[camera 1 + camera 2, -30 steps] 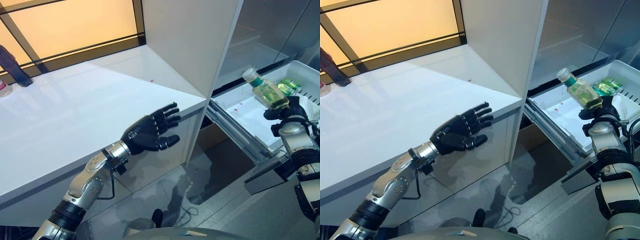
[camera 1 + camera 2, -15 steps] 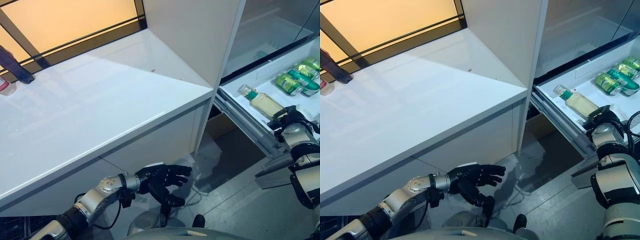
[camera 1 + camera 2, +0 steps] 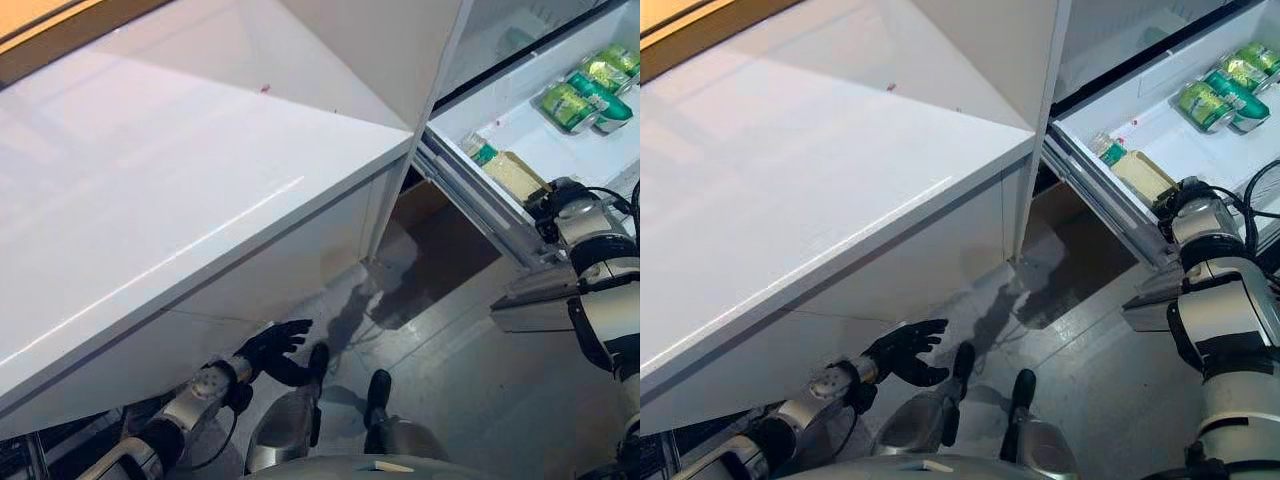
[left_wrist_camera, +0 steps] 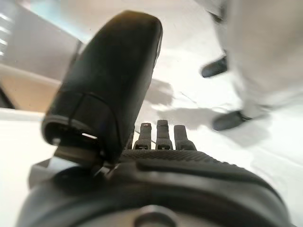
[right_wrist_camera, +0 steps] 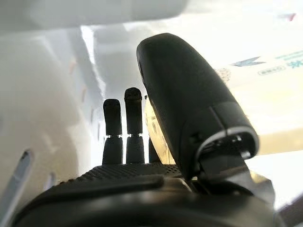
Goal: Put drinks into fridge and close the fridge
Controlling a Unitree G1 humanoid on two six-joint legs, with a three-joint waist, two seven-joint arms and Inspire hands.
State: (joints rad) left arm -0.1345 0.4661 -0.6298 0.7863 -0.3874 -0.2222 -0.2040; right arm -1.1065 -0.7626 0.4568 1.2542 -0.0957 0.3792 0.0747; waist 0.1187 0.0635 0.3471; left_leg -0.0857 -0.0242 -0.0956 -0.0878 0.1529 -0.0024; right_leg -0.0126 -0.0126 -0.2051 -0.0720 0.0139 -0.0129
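A clear bottle [image 3: 510, 172] of pale yellow drink with a green neck lies on its side in the open white fridge drawer [image 3: 480, 112], near the drawer's front edge. My right hand [image 3: 556, 200] is at the bottle's base. In the right wrist view its fingers [image 5: 127, 127] stand straight, and the bottle [image 5: 274, 94] lies between them and the thumb. Green cans [image 3: 575, 98] lie further back in the drawer. My left hand [image 3: 272, 345] hangs open and empty, low under the counter near the floor.
A long white counter [image 3: 180, 180] fills the left side, ending at a tall white fridge panel [image 3: 390, 50]. The drawer juts out on metal rails [image 3: 465, 205], with a brown box [image 3: 425, 205] below it and grey floor [image 3: 450, 330] in front.
The camera has tilted down. My right hand has lowered the bottle from above the drawer until it lies flat inside. My left arm has dropped from counter height to below the counter.
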